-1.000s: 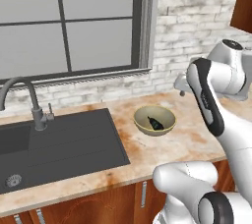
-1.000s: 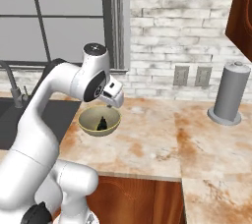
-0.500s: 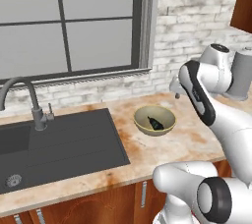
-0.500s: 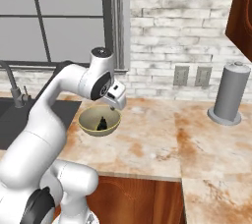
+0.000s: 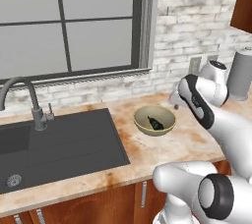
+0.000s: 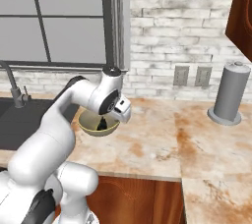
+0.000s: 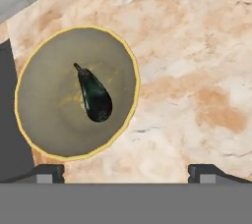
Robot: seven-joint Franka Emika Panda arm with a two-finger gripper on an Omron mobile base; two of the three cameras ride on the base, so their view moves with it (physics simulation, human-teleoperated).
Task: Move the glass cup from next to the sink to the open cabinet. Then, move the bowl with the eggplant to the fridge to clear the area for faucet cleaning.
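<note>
Bowl [image 7: 49, 120] beside sink [image 5: 59, 144] edge | eggplant [image 7: 94, 95] inside | gripper [image 7: 127, 171] spread wide above

You look straight down on the bowl [image 7: 49, 134], a wide olive-tan round with a thick yellowish rim, resting on the mottled orange-and-cream stone desk [image 7: 197, 70]. The eggplant [image 7: 94, 98] lies inside the bowl near its centre, dark and glossy, its thin stem end pointing toward the upper left of the view. The bowl's left rim sits just beside the dark edge of the sink [image 7: 9, 129]. Your gripper [image 7: 125, 173] hovers above the desk with its jaws spread wide, the two dark fingertips [image 7: 47, 173] apart at the bottom, touching nothing.
</note>
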